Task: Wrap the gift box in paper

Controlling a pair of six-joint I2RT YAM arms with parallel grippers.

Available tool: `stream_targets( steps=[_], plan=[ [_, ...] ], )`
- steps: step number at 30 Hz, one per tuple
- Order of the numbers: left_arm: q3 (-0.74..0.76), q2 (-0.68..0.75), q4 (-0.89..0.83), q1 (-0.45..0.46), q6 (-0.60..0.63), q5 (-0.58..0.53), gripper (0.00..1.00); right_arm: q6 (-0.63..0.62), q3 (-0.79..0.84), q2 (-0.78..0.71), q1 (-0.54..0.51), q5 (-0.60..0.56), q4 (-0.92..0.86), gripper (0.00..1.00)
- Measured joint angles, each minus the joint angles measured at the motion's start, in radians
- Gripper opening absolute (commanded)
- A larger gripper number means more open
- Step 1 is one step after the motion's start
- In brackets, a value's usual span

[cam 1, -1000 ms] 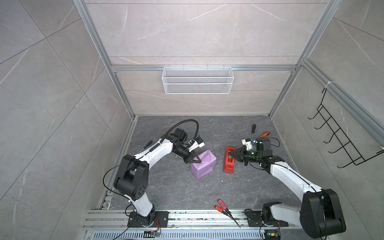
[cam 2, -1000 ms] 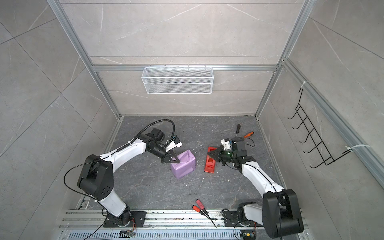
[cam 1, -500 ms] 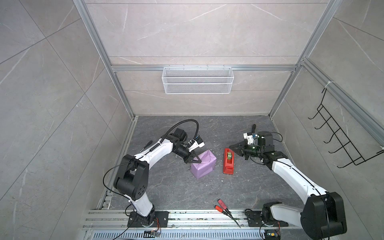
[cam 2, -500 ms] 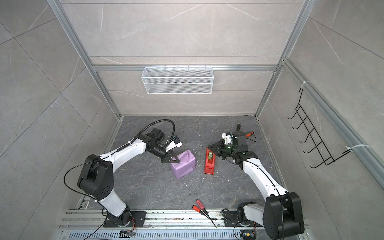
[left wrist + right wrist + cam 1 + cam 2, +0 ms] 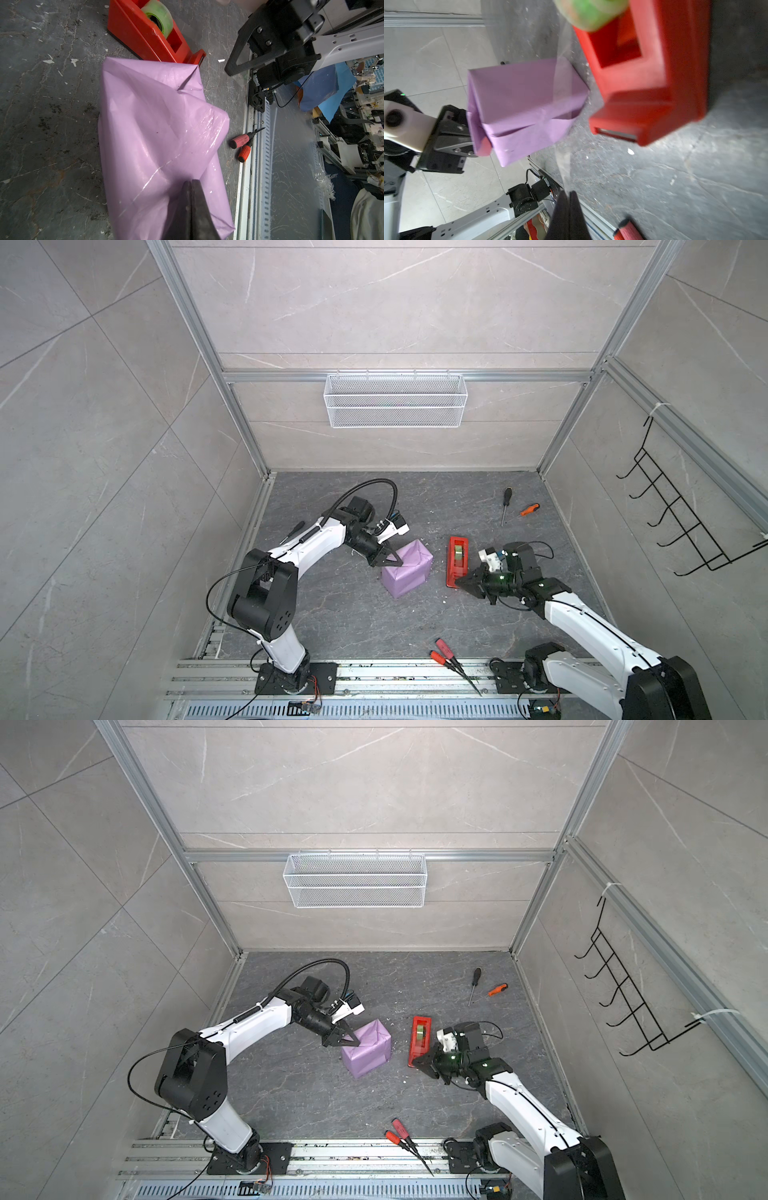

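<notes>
The gift box is hidden inside the lilac paper (image 5: pixel 407 574) (image 5: pixel 368 1048), which is folded round it into a parcel on the floor. In both top views my left gripper (image 5: pixel 397 562) (image 5: pixel 355 1042) is shut, its tip pressed on the paper (image 5: pixel 158 128) at the parcel's left end; the wrist view shows the left gripper (image 5: pixel 191 181) against a crumpled flap. My right gripper (image 5: pixel 459 581) (image 5: pixel 415 1061) is by the near end of the red tape dispenser (image 5: pixel 457 560). In its wrist view the right gripper (image 5: pixel 569 192) is shut on a clear tape strip (image 5: pixel 563 162) that runs up to the green roll.
The tape dispenser (image 5: pixel 145 35) (image 5: pixel 654 83) lies just right of the parcel. Two red-handled tools (image 5: pixel 446 651) lie at the front rail. A black screwdriver (image 5: pixel 505 506) and an orange one (image 5: pixel 530 510) lie at the back right. A wire basket (image 5: pixel 395 400) hangs on the back wall.
My right gripper swung back from the dispenser, then came forward to its near end with the tape strip. The left gripper and the parcel have stayed put.
</notes>
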State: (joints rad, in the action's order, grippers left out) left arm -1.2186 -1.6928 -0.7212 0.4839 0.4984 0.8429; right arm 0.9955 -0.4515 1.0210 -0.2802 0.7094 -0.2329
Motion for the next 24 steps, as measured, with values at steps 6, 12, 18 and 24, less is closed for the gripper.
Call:
stream_targets(
  steps=[6, 12, 18, 24],
  plan=[
    [0.000, 0.000, 0.000, 0.000, 0.000, 0.000, 0.00, 0.003, 0.046, 0.006, -0.019, -0.023, 0.002, 0.00],
    [0.000, 0.000, 0.000, 0.000, 0.000, 0.000, 0.00, -0.002, 0.050, 0.055, -0.024, -0.048, 0.021, 0.00],
    [0.000, 0.000, 0.000, 0.000, 0.000, 0.000, 0.00, -0.034, 0.045, 0.222, -0.024, -0.094, 0.116, 0.00],
    [0.000, 0.000, 0.000, 0.000, 0.000, 0.001, 0.00, -0.071, 0.006, 0.261, -0.037, -0.120, 0.102, 0.00]
  ],
)
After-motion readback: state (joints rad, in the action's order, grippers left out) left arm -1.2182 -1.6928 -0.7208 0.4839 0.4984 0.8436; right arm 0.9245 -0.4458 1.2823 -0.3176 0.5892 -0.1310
